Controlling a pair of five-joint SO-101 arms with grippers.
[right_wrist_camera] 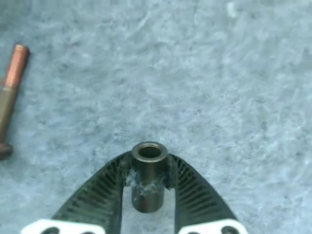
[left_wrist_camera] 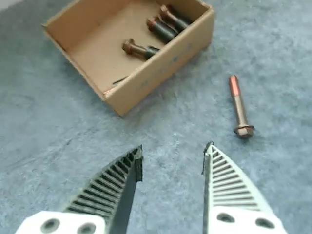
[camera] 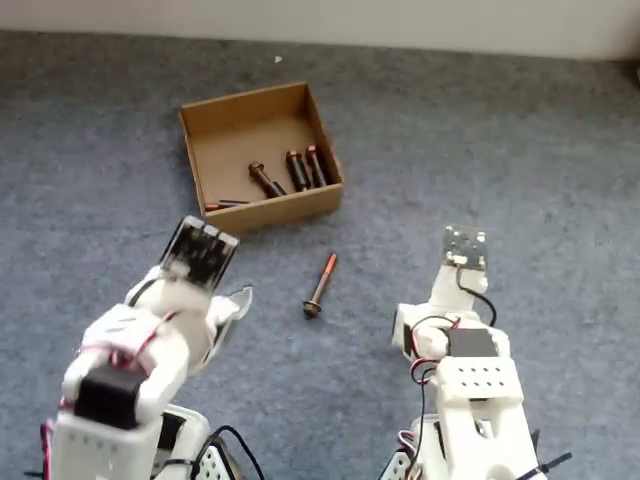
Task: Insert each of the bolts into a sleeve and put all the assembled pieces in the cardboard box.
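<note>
Grey carpet (camera: pixel 500 150) underfoot. Left pincer (left_wrist_camera: pixel 172 155) is partly open with nothing between its fingers. Loose bolt (left_wrist_camera: pixel 240 107) lies flat just ahead of it, toward the right arm. Cardboard box (left_wrist_camera: pixel 161 73) sits farther ahead, with four assembled pieces (left_wrist_camera: pixel 165 27) inside. Right pincer (right_wrist_camera: pixel 147 163) pinches a dark sleeve (right_wrist_camera: pixel 147 183), open bore showing. The bolt lies apart on its left side.

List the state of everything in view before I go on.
Cardboard box: open, upright on the carpet.
Four sleeved bolts: lying inside the box.
Loose bolt: lying bare on the carpet, no sleeve.
Sleeve: gripped, empty.
Left end effector: open, empty.
Right end effector: shut on the sleeve.
</note>
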